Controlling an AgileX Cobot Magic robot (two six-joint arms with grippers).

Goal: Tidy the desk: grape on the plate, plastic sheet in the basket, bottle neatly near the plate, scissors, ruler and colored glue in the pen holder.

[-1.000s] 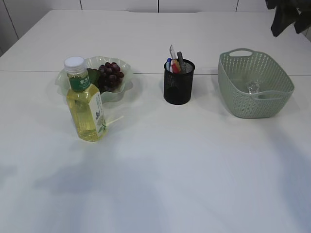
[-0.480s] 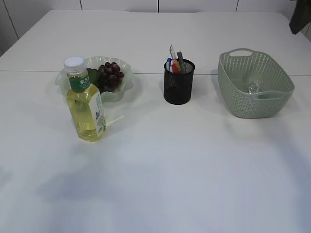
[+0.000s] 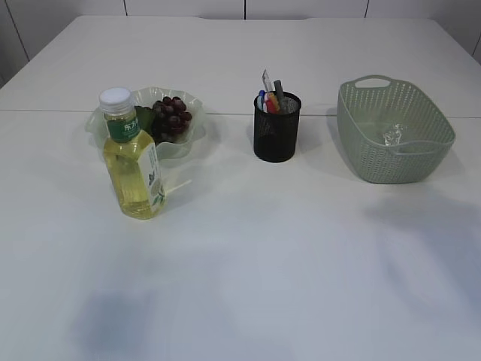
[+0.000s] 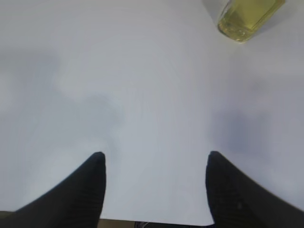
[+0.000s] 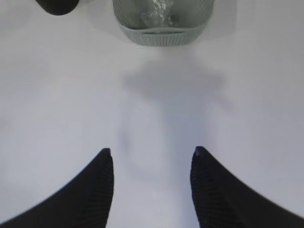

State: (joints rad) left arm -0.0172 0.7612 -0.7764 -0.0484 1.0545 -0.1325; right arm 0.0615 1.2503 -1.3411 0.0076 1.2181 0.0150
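We see the left pincer point(image 4: 154, 159) with its two dark fingers point(image 4: 85, 190) spread wide apart over bare white tabletop point(image 3: 285, 248), grasping nothing and touching nothing; only the yellow-filled base of the bottle point(image 4: 247, 16) shows at the top right corner of its wrist view. The right pincer point(image 5: 151, 154) is likewise released, its fingers point(image 5: 92, 187) parted with plain tabletop between them and nothing held; ahead of it, at the top edge of its wrist view, sits the basket point(image 5: 164, 35). Neither pincer appears in the exterior view. There the bottle point(image 3: 133, 158) stands upright toward the left side of the tabletop, white cap on top, just in front of the plate point(image 3: 101, 120) and overlapping its front rim from this angle; we cannot tell whether the two touch. The grape point(image 3: 171, 116) bunch lies on the plate, a pale green scalloped dish near the far left. The black mesh pen holder point(image 3: 276, 131) stands near the middle, toward the far edge, with several items sticking up out of it, among them a grey handle and coloured tips, too small for us to name one by one. The grey-green basket point(image 3: 376, 154) rests toward the right edge, and the crumpled clear plastic sheet point(image 3: 392, 135) lies inside it.
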